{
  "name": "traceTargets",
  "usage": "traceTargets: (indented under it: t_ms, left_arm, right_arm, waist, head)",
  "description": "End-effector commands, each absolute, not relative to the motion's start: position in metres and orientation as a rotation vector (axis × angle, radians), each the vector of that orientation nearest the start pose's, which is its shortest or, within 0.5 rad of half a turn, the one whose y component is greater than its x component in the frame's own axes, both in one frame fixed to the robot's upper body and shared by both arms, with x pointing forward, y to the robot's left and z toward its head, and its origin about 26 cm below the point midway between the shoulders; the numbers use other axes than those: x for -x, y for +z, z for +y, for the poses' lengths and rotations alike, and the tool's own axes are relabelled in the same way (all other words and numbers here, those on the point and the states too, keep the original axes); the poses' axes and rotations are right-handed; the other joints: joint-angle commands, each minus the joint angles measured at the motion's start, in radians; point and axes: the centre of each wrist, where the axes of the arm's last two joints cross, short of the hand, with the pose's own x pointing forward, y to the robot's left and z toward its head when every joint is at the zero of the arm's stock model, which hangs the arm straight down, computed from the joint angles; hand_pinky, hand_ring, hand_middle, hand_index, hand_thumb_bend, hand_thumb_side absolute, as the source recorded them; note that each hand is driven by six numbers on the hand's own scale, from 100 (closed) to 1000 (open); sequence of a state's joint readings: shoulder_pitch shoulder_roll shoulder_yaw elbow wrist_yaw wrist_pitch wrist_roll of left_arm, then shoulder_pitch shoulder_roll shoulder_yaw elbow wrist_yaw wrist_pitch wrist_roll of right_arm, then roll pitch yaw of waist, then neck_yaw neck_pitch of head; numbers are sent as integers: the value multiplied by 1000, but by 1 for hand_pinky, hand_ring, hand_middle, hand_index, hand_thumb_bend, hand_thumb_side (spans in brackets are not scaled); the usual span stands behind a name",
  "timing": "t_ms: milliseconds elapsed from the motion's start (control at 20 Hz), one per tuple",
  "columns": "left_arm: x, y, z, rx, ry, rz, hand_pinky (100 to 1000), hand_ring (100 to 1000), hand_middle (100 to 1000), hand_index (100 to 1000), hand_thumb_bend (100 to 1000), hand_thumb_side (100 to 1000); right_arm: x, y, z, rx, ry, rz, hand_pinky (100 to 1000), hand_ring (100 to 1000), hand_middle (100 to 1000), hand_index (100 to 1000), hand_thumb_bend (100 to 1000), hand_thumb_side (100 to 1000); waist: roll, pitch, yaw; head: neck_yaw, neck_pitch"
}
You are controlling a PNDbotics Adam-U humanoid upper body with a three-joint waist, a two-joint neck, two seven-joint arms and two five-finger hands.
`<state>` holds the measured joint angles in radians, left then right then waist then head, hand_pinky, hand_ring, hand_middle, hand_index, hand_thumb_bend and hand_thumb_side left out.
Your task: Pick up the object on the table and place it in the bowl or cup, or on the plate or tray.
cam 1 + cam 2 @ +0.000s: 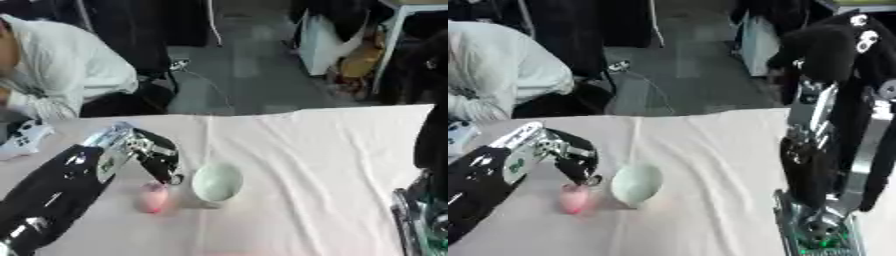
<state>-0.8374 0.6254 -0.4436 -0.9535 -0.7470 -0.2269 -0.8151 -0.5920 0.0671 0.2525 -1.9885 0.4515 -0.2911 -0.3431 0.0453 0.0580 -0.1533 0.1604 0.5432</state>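
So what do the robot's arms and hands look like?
The left arm is mostly shiny black, with a silver metal piece near the wrist and a small green mark. Its left hand is black with little silver bits. The right arm is black too, with silver-grey panels and round white spots near the top. I can't make out the right hand.

floor [236,75]: grey | table [332,150]: pale pink cloth | white cabinet [324,45] beyond

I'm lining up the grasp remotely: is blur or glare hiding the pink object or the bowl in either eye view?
Left eye view: soft blur throughout, yet the pink object and pale bowl separate cleanly from the tablecloth; no glare. Right eye view: equally soft; the left hand reaches the object's top, hiding the contact.
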Motion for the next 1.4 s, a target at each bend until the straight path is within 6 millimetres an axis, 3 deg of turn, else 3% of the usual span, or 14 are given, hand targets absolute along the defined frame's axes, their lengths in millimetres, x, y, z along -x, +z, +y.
traceTargets:
  t_ms: [50,150,200,250,300,350,750,900,950,1000,1050,1250,1400]
  left_arm:
    - [-453,165,328,-570,-1911,-703,545,678,709,802,435,596]
    - [-453,161,330,-556,-1942,-631,772,902,915,950,729,516]
    - [-452,157,331,-558,-1964,-596,849,977,984,1000,796,485]
    - [-452,154,332,-561,-1984,-570,825,951,962,998,775,495]
    - [-452,152,333,-565,-2000,-552,967,1000,1000,1000,858,469]
    - [-452,152,333,-573,-2019,-536,1000,1000,1000,1000,867,467]
    - [-452,155,328,-581,-2063,-569,1000,1000,1000,1000,894,478]
    - [-451,155,330,-547,-2019,-620,1000,1000,1000,1000,856,599]
    - [-450,154,333,-531,-1989,-629,1000,1000,1000,1000,909,666]
    - [-449,151,335,-515,-1964,-630,1000,1000,1000,1000,1000,810]
    - [-449,147,338,-493,-1936,-621,1000,1000,1000,1000,1000,858]
    - [-448,138,345,-443,-1880,-599,1000,1000,1000,1000,1000,946]
    - [-446,137,346,-431,-1868,-591,1000,1000,1000,1000,1000,915]
  right_arm:
    - [-289,262,-100,-31,-45,3331,108,389,430,538,100,636]
    - [-289,262,-100,-32,-49,3333,107,389,430,538,100,636]
    - [-289,262,-100,-32,-51,3333,107,389,430,538,100,636]
    - [-289,262,-100,-32,-51,3334,107,389,430,538,100,636]
    - [-289,262,-100,-32,-52,3335,106,389,431,538,100,637]
    - [-289,262,-100,-32,-54,3335,107,389,431,538,100,636]
    - [-288,263,-100,-32,-50,3334,108,390,431,538,100,636]
    - [-288,263,-100,-32,-50,3334,106,389,431,538,100,636]
    - [-288,263,-100,-32,-53,3335,106,389,431,538,100,637]
    - [-288,263,-100,-32,-55,3336,105,389,431,538,100,637]
    - [-288,262,-100,-32,-58,3337,105,389,431,538,100,637]
    - [-289,262,-100,-33,-69,3340,104,389,431,538,100,637]
    - [-289,262,-100,-35,-71,3341,104,389,431,538,100,636]
  waist:
    - [1,-16,2]
    - [1,-16,2]
    - [1,-16,2]
    - [1,-16,3]
    - [1,-16,3]
    - [1,-16,3]
    - [-1,-14,2]
    - [-1,-14,3]
    - [-1,-14,4]
    - [-1,-15,4]
    - [0,-15,4]
    - [1,-17,6]
    - [2,-18,7]
  head:
    - [10,4]
    - [11,6]
    - [13,8]
    - [14,9]
    - [15,9]
    - [15,10]
    - [15,12]
    - [12,16]
    - [12,16]
    - [12,17]
    - [12,18]
    - [12,23]
    - [14,25]
